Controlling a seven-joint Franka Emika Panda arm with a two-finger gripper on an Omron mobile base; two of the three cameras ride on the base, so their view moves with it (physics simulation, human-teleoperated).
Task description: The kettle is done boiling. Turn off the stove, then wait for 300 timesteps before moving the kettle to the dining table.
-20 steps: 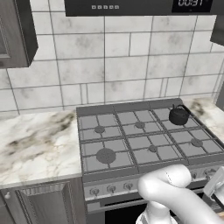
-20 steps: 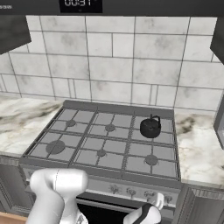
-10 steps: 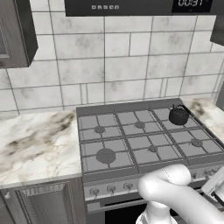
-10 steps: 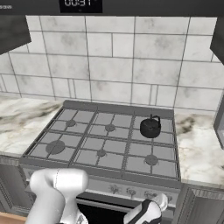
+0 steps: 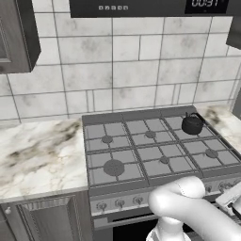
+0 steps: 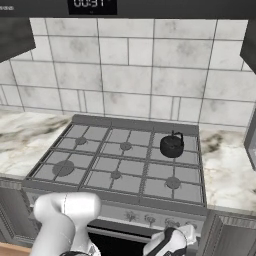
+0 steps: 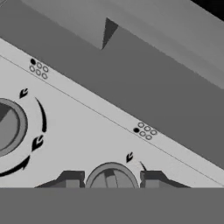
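The small black kettle (image 5: 192,125) (image 6: 172,146) sits on the back right burner of the grey stove (image 5: 141,155) (image 6: 115,165), wire handle up. My hand (image 6: 169,242) is low in front of the stove's knob row, at its right end. In the hand view my gripper (image 7: 111,180) faces the front panel, and a round knob (image 7: 111,174) lies between its two fingertips (image 7: 72,178), which stand close on either side of it. The jaws are open around the knob; contact is not clear. The dining table is out of view.
Another knob (image 7: 6,127) with arrow marks is further along the panel. Marble counters flank the stove on the left (image 5: 37,160) and right (image 6: 227,170). A tiled wall stands behind, and a dark hood with a clock display (image 6: 92,5) hangs above. The oven front lies below my hand.
My hand has barely shifted in front of the knob row. The kettle and the stove look the same.
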